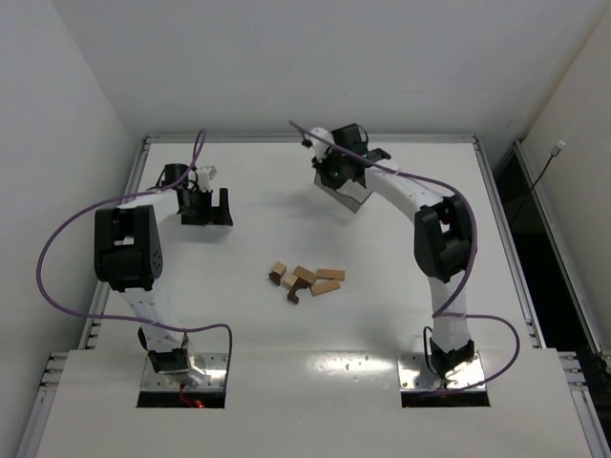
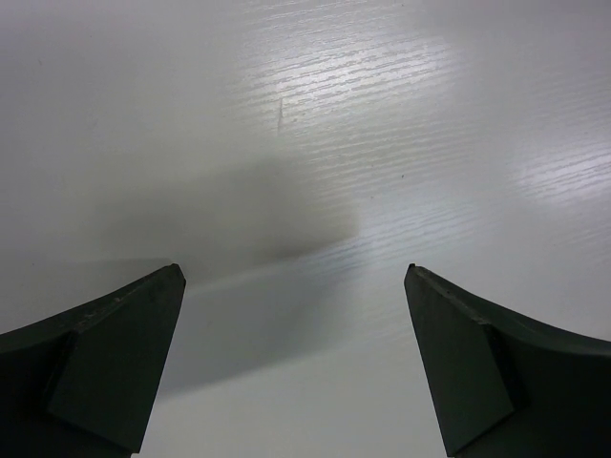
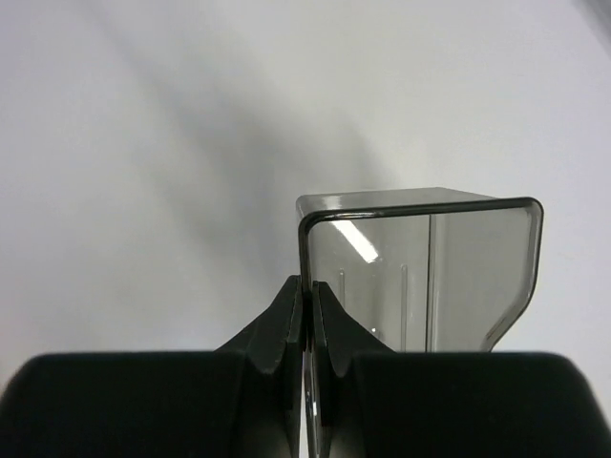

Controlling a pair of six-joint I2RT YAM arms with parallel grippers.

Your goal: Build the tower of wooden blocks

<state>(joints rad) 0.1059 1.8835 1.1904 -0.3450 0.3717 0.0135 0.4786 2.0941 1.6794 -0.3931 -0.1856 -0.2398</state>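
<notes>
Right end effector (image 3: 306, 291) pinches tray (image 3: 458, 277) wall; wood blocks (image 1: 305, 280) loose.

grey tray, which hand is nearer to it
Right. The right hand is shut on the grey tray wall; the left hand hangs open over the table, well apart.

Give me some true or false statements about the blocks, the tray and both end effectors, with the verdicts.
1. The wood blocks lie loose in a cluster in the middle of the table. True.
2. The left end effector grips a block. False: it is open over bare table and holds nothing.
3. The right end effector is shut on the wall of the grey tray. True.
4. The grey tray sits among the wood blocks. False: it is held towards the far side of the table, apart from them.
</notes>
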